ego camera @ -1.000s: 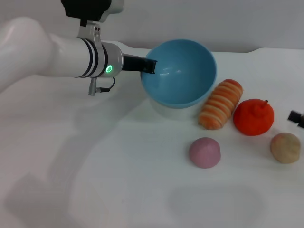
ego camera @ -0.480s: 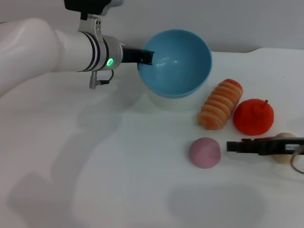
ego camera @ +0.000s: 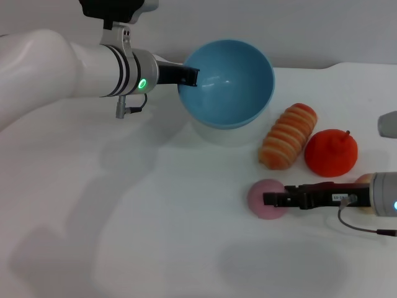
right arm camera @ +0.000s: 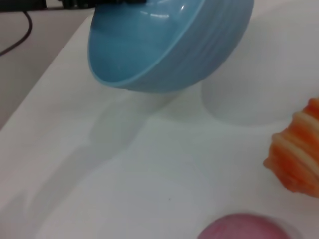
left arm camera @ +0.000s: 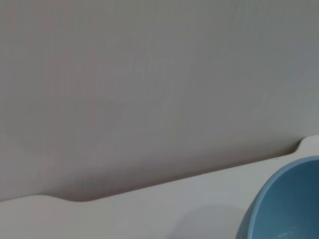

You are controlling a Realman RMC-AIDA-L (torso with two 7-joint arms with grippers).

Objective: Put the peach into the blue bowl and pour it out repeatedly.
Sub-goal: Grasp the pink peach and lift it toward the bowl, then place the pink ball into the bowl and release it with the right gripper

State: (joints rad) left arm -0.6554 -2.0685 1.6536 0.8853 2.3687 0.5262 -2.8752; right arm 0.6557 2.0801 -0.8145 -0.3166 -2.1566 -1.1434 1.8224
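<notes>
The blue bowl (ego camera: pixel 229 81) hangs tilted above the table at the back, its opening turned toward me, and nothing shows inside it. My left gripper (ego camera: pixel 189 76) is shut on its left rim. The bowl also shows in the left wrist view (left arm camera: pixel 289 209) and the right wrist view (right arm camera: pixel 159 45). The pale-pink peach (ego camera: pixel 263 188) lies on the table in front of the bowl; its top shows in the right wrist view (right arm camera: pixel 244 228). My right gripper (ego camera: pixel 268 199) reaches in from the right and lies across the peach.
A striped orange-and-cream roll (ego camera: pixel 288 135) and a bright orange fruit (ego camera: pixel 330 152) lie right of the peach. A beige lump (ego camera: pixel 366 180) is mostly hidden behind my right arm. A round shadow lies under the bowl. The table's back edge runs behind the bowl.
My right gripper has come in from the right edge and moved left until it lies over the peach. The left gripper shifted the bowl slightly, then held still.
</notes>
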